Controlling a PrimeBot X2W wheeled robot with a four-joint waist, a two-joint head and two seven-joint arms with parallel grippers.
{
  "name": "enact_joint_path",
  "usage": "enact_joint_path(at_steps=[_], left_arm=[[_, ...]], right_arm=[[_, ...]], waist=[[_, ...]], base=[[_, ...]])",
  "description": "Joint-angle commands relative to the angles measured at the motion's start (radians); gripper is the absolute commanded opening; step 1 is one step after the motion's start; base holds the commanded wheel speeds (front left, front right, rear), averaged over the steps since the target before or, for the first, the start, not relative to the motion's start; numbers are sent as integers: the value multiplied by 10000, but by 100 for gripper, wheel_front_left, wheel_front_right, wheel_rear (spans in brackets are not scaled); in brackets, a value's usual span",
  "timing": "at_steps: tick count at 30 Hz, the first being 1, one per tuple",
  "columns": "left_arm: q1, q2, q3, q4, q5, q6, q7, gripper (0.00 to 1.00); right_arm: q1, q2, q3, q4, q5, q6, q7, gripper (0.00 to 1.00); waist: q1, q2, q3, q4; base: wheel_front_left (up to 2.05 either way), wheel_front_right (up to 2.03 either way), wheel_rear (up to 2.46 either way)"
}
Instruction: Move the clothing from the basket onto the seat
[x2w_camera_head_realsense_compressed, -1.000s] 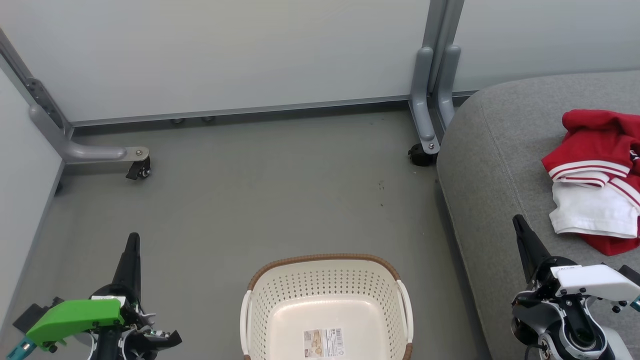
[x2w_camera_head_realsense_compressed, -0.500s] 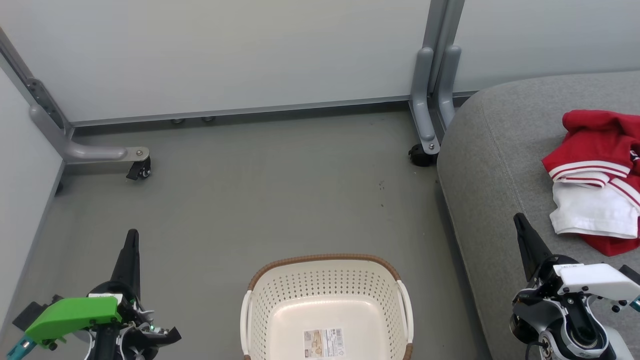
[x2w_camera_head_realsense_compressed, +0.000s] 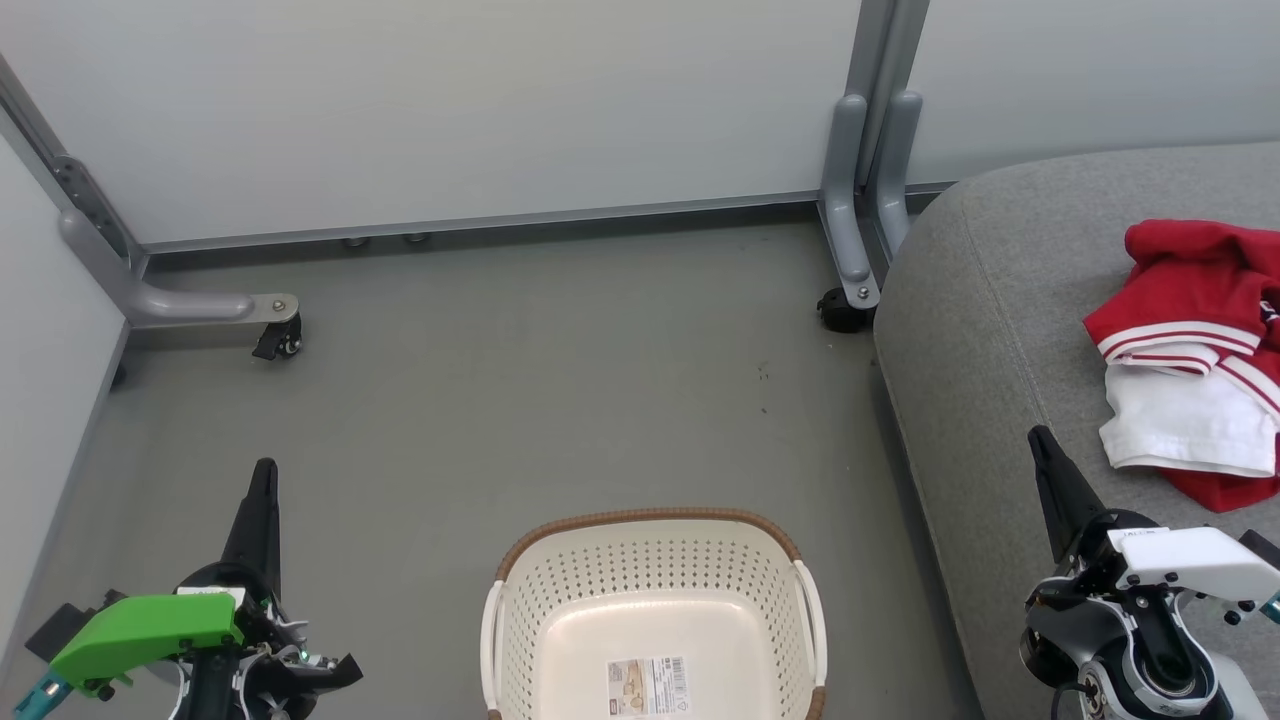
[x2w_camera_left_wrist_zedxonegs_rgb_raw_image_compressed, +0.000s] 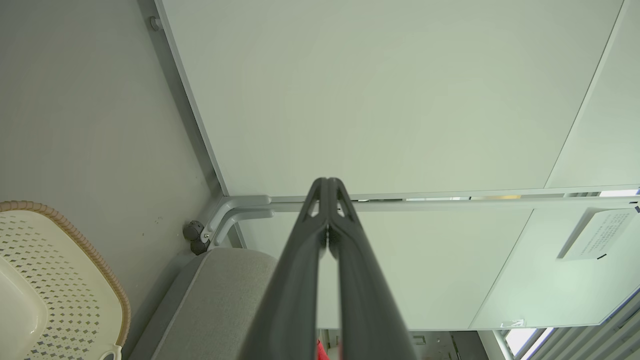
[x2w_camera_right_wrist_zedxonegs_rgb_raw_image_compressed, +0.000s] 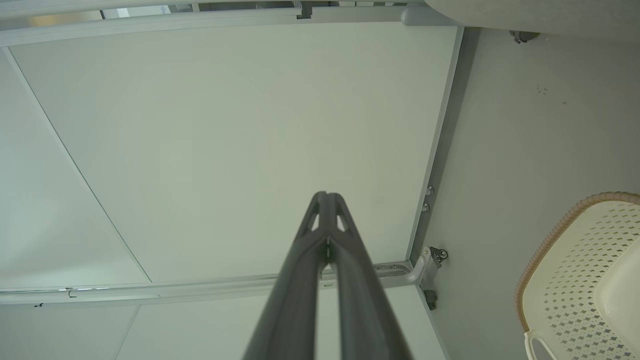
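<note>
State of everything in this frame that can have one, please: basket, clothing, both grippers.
basket: upright, empty of clothing.
clothing: crumpled heap lying on the seat.
left gripper: shut, holding nothing.
right gripper: shut, holding nothing.

We see pale partition panels (x2w_camera_head_realsense_compressed: 450, 110) across the top | grey floor (x2w_camera_head_realsense_compressed: 560, 400) at centre | wheeled grey foot (x2w_camera_head_realsense_compressed: 200, 308) at left

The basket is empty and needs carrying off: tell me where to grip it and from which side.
Take the basket by its two white side handles, left gripper from its left, right gripper from its right. It stands upright, and the handles bow out from the perforated walls, likely thin enough to pinch.
</note>
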Motion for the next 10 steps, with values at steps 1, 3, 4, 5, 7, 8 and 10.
enact_joint_path(at_steps=[1,3,4,5,7,8,10], left_arm=[[-112,9,23,14,-27,-53,36,0],[-112,9,23,13,-27,-53,36,0],[-112,9,23,13,-27,-53,36,0],[-112,9,23,13,-27,-53,36,0],[-112,9,22,13,-27,-53,36,0],[-112,9,22,13,-27,-53,36,0],[-112,9,22,13,-28,-53,36,0]], right_arm=[[-70,20,-25,25,-61,7,54,0],[-71,24,-33,26,-53,7,64,0],[-72,27,-36,26,-59,7,68,0],[-72,30,-40,27,-62,7,72,0],[-73,35,-48,26,-60,7,81,0],[-73,38,-50,26,-64,7,82,0],[-74,44,-57,27,-74,7,71,0]], waist=[[-1,0,0,0],[-1,0,0,0],[-1,0,0,0],[-1,0,0,0],[-1,0,0,0],[-1,0,0,0],[-1,0,0,0]], base=[[0,0,0],[0,0,0],[0,0,0],[0,0,0],[0,0,0],[0,0,0],[0,0,0]])
